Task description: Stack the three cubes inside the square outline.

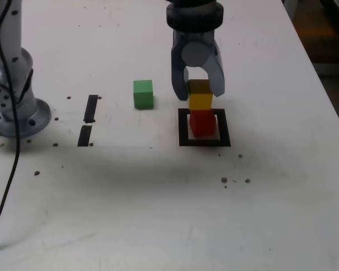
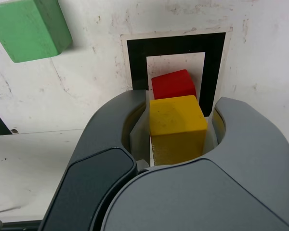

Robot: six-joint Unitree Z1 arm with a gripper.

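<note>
- In the exterior view, the end effector (image 1: 201, 94) is shut on the yellow cube (image 1: 200, 101), with one fingertip on each side of it; it reaches down from the top of the view.
- The red cube (image 1: 203, 123) sits inside the square outline (image 1: 183, 135), on the white counter (image 1: 130, 214); the yellow cube shows right above it, but I cannot tell if the two touch.
- The green cube (image 1: 143, 94) sits on the counter, out of the square outline, toward the exterior view's left.
- Two short black strips (image 1: 91, 108) lie further to the exterior view's left, one near the other; past them are a round grey base (image 1: 33, 121) and a black cord (image 1: 14, 124).
- In the wrist view, the yellow cube is between the two grey fingers; it hides part of the red cube.
- The red cube looks turned a bit inside the square outline; the green cube is well apart from both; small dark marks dot the counter.
</note>
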